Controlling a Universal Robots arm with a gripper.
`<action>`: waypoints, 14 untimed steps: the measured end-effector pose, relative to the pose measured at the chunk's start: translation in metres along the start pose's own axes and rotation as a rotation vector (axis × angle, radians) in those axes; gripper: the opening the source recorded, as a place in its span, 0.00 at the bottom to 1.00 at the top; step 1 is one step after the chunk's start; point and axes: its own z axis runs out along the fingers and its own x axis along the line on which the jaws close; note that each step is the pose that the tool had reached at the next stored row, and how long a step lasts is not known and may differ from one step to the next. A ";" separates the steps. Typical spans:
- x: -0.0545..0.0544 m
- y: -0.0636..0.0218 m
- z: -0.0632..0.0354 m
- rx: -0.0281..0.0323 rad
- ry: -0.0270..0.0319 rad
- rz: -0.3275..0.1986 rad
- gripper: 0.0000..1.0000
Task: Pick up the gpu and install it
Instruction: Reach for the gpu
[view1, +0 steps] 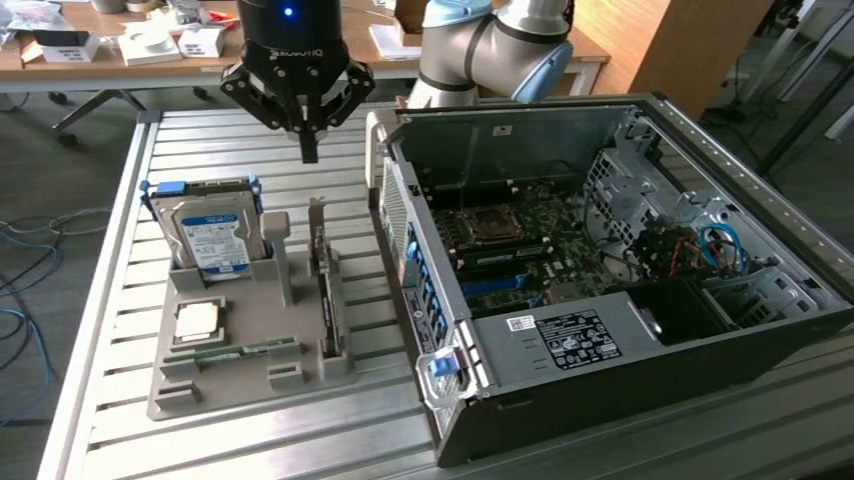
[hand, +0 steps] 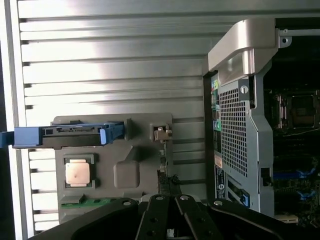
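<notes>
1. My jaws are clenched tight, tip to tip. They hang in the air and point down at the counter (view1: 114, 300).
2. The gpu (view1: 324, 290) stands on its thin edge in a slot of the gray tray (view1: 180, 395). The tray lies flat on the counter.
3. The gpu is low down under my jaws. There is air between us, so I do not touch it.
4. In the wrist view I look down on the gpu (hand: 166, 181) and see its top edge as a thin dark line. Its silver end sticks up at the far end of the tray (hand: 127, 172).
5. The drive (view1: 214, 240) with the blue label stands up in the same tray, on the exterior view's left of the gpu.
6. The square chip (view1: 198, 320) lies flat in the tray, in front of the drive. The green stick (view1: 251, 350) lies flat just beside the chip.
7. The big case (view1: 534, 135) lies open on the counter, just beside the tray on the exterior view's right. I can see the board (view1: 514, 240) inside it.
</notes>
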 end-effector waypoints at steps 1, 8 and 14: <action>0.001 -0.0001 0.0001 -0.0001 0.0000 0.000 0.11; 0.002 -0.0004 0.0000 0.0000 0.0001 0.000 0.11; 0.002 -0.0084 -0.0003 -0.0001 0.0001 0.000 0.11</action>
